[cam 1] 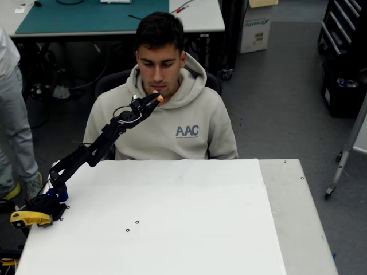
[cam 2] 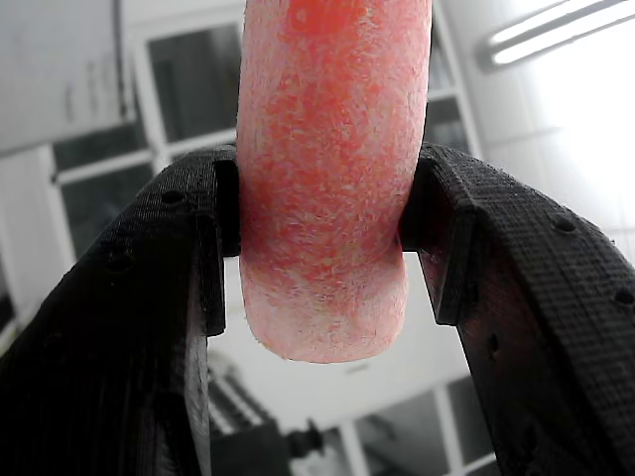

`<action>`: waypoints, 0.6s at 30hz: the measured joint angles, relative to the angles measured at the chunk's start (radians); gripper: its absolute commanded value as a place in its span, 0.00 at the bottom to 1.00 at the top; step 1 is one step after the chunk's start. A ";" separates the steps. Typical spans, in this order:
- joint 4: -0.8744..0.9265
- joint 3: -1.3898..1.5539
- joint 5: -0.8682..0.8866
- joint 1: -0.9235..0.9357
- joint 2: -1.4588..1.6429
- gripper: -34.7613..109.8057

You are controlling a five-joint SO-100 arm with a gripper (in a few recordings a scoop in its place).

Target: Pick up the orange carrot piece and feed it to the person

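Three blue letters, "AAC", with a line of smaller print beneath that is too small to read, sit on the chest of the light beige hoodie (cam 1: 172,129) worn by the person (cam 1: 162,63), who sits in a dark chair behind the white desk (cam 1: 172,229) in the overhead view. A cardboard box (cam 1: 256,26) on the floor at upper right carries green print that cannot be made out. Behind the person stands a second desk with a teal mat (cam 1: 92,14). A figure in grey clothing (cam 1: 14,103) stands at the left edge, and a dark rack (cam 1: 344,51) fills the upper right corner. A yellow clamp (cam 1: 28,218) sits at the arm's base on the desk's left edge.

The black arm (cam 1: 86,154) rises from that base up and to the right, crossing in front of the person's right shoulder and chest. Its jaws (cam 1: 153,99) are clamped on the orange carrot piece (cam 1: 159,98), which is held just below the person's mouth, near the chin; whether it touches cannot be told. In the wrist view the carrot piece (cam 2: 327,198) stands upright between the two black fingers (cam 2: 149,297), pinched at its middle, with its rounded lower end hanging free below the pads and its upper part running out of the top edge.
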 measured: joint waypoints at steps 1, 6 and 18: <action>0.000 0.000 0.000 0.000 0.000 0.23; 0.000 0.000 0.000 -0.003 0.000 0.23; -0.002 0.000 0.000 0.006 -0.002 0.23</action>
